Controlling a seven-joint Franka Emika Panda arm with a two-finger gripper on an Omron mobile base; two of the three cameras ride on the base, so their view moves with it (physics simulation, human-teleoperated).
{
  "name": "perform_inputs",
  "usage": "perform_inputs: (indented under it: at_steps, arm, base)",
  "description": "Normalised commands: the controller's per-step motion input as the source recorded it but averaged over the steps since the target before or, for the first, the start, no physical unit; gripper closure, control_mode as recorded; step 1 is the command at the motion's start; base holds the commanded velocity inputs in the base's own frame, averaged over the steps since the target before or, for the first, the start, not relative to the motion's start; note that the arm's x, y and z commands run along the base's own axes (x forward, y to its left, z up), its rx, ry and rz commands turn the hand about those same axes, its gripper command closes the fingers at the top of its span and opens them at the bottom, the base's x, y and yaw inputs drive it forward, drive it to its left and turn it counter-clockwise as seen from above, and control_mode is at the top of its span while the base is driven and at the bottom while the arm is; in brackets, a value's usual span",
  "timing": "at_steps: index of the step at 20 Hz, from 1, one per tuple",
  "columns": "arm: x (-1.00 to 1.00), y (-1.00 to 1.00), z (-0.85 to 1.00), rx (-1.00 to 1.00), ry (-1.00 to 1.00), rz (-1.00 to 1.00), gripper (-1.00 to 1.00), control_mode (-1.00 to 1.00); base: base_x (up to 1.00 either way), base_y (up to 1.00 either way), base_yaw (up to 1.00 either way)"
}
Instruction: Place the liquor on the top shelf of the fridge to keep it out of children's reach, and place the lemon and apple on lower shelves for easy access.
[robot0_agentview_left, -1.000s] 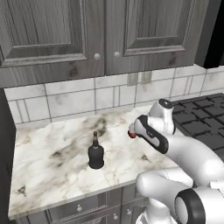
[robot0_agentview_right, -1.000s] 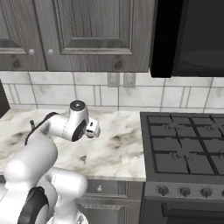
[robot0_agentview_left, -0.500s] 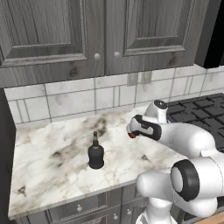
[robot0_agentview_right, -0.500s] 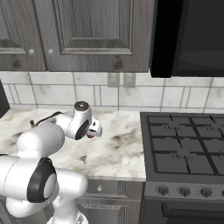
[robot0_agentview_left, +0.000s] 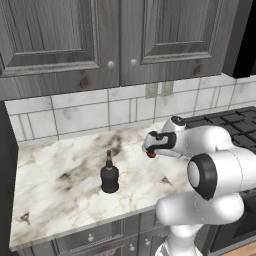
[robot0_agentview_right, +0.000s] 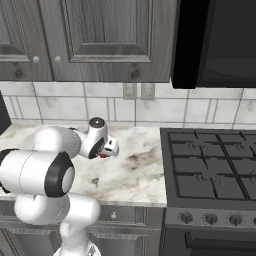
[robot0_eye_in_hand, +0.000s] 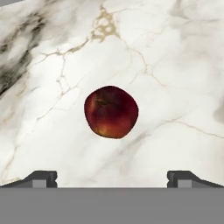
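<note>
Apple (robot0_eye_in_hand: 111, 112) on marble counter (robot0_eye_in_hand: 175, 65), arm bent low above it, fingers (robot0_eye_in_hand: 41, 178) spread wide

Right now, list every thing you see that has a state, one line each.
pincer: open, above the apple, holding nothing
apple: resting on the marble counter, untouched
liquor bottle: upright on the counter, stopper in
cupboard doors: closed

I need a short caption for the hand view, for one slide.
Open hand hovers above the apple lying on the marble counter.
</note>
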Motion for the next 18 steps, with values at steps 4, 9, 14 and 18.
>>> perform_inputs:
  at_steps: [4,9,14,18]
  arm:
    - [0.31,0.00,-0.24,0.00,0.01,0.00,-1.00,-1.00]
    - [0.30,0.00,-0.24,0.00,0.01,0.00,-1.00,-1.00]
    - [0.28,0.00,-0.24,0.00,0.02,0.00,-1.00,-1.00]
    - [0.29,0.00,-0.24,0.00,0.02,0.00,-1.00,-1.00]
  base:
    - [0.00,0.00,0.00]
    - [0.00,0.00,0.00]
    - [0.00,0.00,0.00]
    - [0.00,0.00,0.00]
